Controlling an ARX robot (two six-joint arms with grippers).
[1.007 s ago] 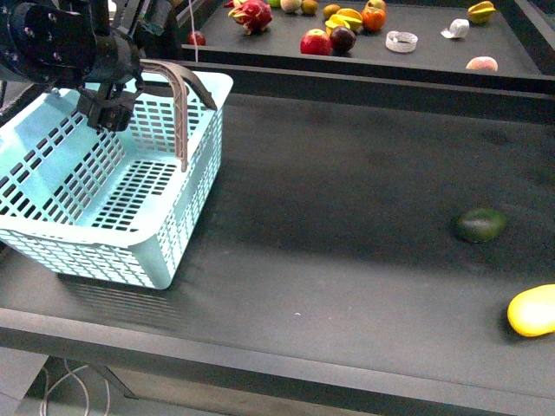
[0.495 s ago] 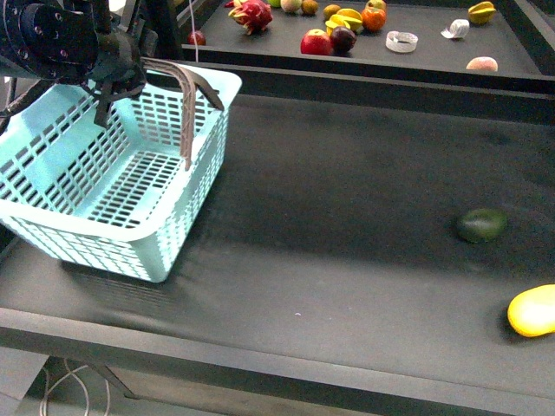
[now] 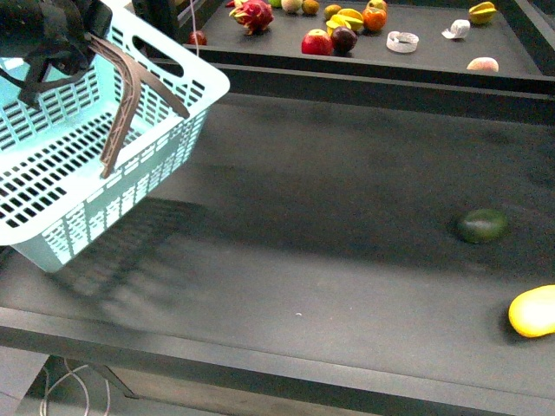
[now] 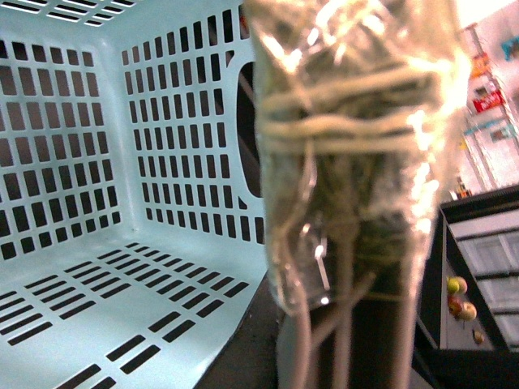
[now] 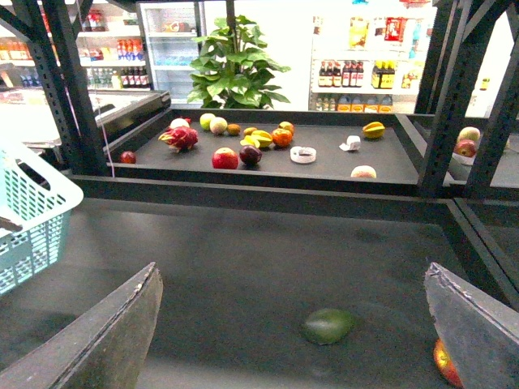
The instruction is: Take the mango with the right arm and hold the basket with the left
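Note:
The light blue basket (image 3: 165,139) hangs tilted above the table at the upper left. My left gripper (image 3: 59,45) is shut on one of its grey-brown handles (image 3: 121,113). The left wrist view shows the basket's slotted inside (image 4: 122,203) and a blurred, tape-wrapped handle (image 4: 349,162) close to the lens. The yellow mango (image 3: 532,310) lies at the table's near right edge. My right gripper (image 5: 292,340) appears only in the right wrist view, open and empty above the table. A reddish-yellow fruit (image 5: 444,362) peeks from behind one finger (image 5: 478,332); I cannot tell whether it is the mango.
A dark green oval fruit (image 3: 482,225) lies on the table behind and left of the mango, and shows between the right fingers as the green fruit (image 5: 328,326). A raised back shelf (image 3: 434,61) carries several fruits, among them a dragon fruit (image 3: 251,13) and an apple (image 3: 316,42).
The left arm has gone up and to the left, lifting the basket off the table and tilting it. The mango and the green fruit have not moved.

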